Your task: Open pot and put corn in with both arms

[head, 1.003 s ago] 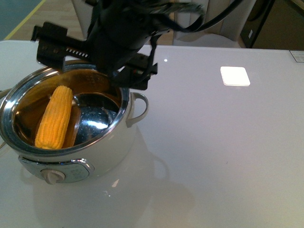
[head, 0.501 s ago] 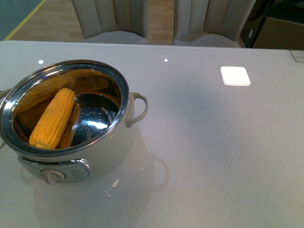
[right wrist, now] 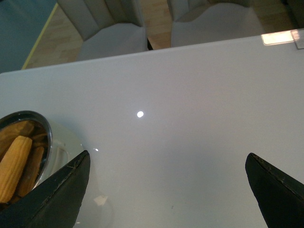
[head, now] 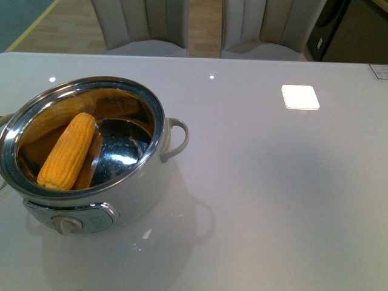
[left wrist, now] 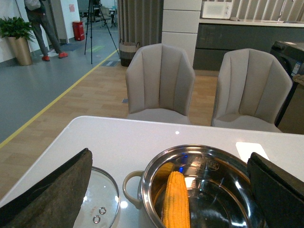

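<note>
The cream-white pot [head: 154,176] stands open at the left of the white table, its dial knob [head: 66,225] facing me. The yellow corn [head: 66,151] lies slanted inside the steel bowl, leaning on the left wall. Neither arm shows in the front view. My left gripper [left wrist: 173,190] is held open and level, short of the pot [left wrist: 209,154], its dark fingers [left wrist: 52,194] far apart, with the corn [left wrist: 175,199] in view between them. My right gripper [right wrist: 171,190] is open over bare table, with the pot [right wrist: 45,128] and corn [right wrist: 12,166] off to one side.
A glass lid [left wrist: 102,204] lies flat on the table beside the pot's loop handle [left wrist: 130,185]. A white square patch [head: 299,96] sits on the table at the back right. Two grey chairs [head: 145,24] stand behind the table's far edge.
Earlier a black gripper hung over the pot's rim in the front view; it has since withdrawn out of that view. The corn lies against the wall.
</note>
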`<action>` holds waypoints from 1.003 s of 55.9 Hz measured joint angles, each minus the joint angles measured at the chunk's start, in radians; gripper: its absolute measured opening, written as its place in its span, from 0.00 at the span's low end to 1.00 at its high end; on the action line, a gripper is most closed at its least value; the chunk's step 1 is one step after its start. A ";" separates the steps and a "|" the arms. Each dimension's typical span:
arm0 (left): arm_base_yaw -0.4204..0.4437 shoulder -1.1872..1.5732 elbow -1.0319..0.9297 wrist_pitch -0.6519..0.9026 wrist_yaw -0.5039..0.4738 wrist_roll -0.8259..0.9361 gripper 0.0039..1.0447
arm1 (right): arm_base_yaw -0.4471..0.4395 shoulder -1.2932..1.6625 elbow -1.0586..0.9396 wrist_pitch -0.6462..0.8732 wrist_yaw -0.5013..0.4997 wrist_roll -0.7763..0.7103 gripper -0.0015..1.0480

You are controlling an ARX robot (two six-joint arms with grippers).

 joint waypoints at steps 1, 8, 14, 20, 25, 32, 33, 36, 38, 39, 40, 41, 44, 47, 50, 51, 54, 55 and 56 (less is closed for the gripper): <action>0.000 0.000 0.000 0.000 0.000 0.000 0.93 | -0.005 -0.018 -0.008 -0.008 0.000 -0.002 0.91; 0.000 0.000 0.000 0.000 0.000 0.000 0.93 | -0.030 -0.105 -0.031 -0.064 -0.002 -0.020 0.91; 0.000 0.000 0.000 0.000 0.000 0.000 0.93 | -0.045 -0.183 -0.057 -0.055 0.021 -0.051 0.89; 0.000 0.000 0.000 0.000 0.000 0.000 0.93 | -0.048 -0.248 -0.205 0.291 0.111 -0.152 0.72; 0.000 0.000 0.000 0.000 0.000 0.000 0.93 | -0.100 -0.294 -0.289 0.414 0.048 -0.193 0.56; 0.000 0.000 0.000 0.000 0.000 0.000 0.93 | -0.126 -0.359 -0.362 0.420 0.045 -0.208 0.31; 0.000 0.000 0.000 0.000 0.000 0.000 0.93 | -0.126 -0.362 -0.366 0.420 0.045 -0.209 0.29; 0.000 0.000 0.000 0.000 0.000 0.000 0.93 | -0.126 -0.382 -0.382 0.418 0.043 -0.214 0.21; 0.000 0.000 0.000 0.000 0.000 0.000 0.93 | -0.126 -0.398 -0.393 0.415 0.043 -0.216 0.14; 0.000 0.000 0.000 0.000 0.000 0.000 0.93 | -0.126 -0.407 -0.399 0.412 0.043 -0.217 0.11; 0.000 0.000 0.000 0.000 0.000 0.000 0.93 | -0.126 -0.411 -0.401 0.411 0.043 -0.217 0.09; 0.000 0.000 0.000 0.000 0.000 0.000 0.93 | -0.126 -0.419 -0.406 0.409 0.043 -0.217 0.06; 0.000 0.000 0.000 0.000 0.000 0.000 0.93 | -0.126 -0.441 -0.420 0.402 0.043 -0.220 0.02; 0.000 0.000 0.000 0.000 0.000 0.000 0.93 | -0.126 -0.463 -0.433 0.392 0.043 -0.222 0.02; 0.000 0.000 0.000 0.000 0.000 0.000 0.93 | -0.126 -0.488 -0.448 0.379 0.043 -0.222 0.02; 0.000 0.000 0.000 0.000 0.000 0.000 0.93 | -0.126 -0.496 -0.452 0.375 0.043 -0.222 0.02; 0.000 0.000 0.000 0.000 0.000 0.000 0.93 | -0.126 -0.517 -0.462 0.362 0.043 -0.222 0.02; 0.000 0.000 0.000 0.000 0.000 0.000 0.93 | -0.126 -0.526 -0.465 0.358 0.043 -0.222 0.02; 0.000 0.000 0.000 0.000 0.000 0.000 0.93 | -0.126 -0.530 -0.466 0.356 0.043 -0.222 0.02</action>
